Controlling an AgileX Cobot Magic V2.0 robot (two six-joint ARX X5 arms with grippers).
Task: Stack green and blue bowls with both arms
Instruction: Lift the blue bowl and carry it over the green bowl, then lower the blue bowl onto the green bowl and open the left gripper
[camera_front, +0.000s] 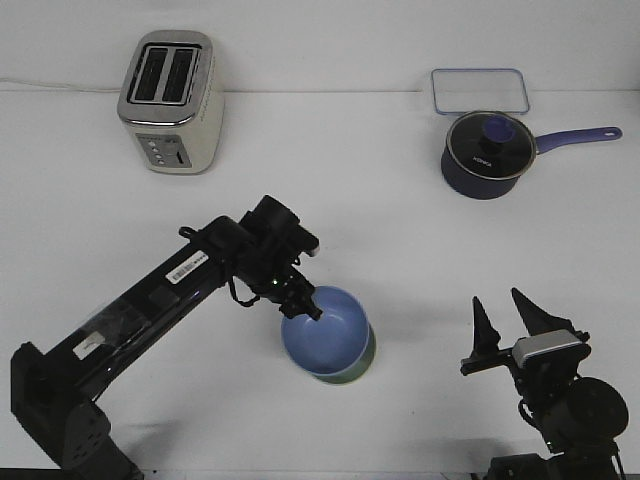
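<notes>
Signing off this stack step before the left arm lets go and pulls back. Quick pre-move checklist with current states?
1. Blue bowl nested in green bowl: not yet, still held above it; only a green sliver shows beneath its right side.
2. Stack level: not ok, the blue bowl looks tilted toward the camera.
3. Left gripper at the blue bowl's left rim: ok. Whether it actually grips the rim: yes.
4. Right gripper off the stack: ok, open, fingers up, well to the right.
5. Retreat path for the left arm: ok, toaster and saucepan sit far back.
6. Green bowl on the table, away from edges: ok.
</notes>
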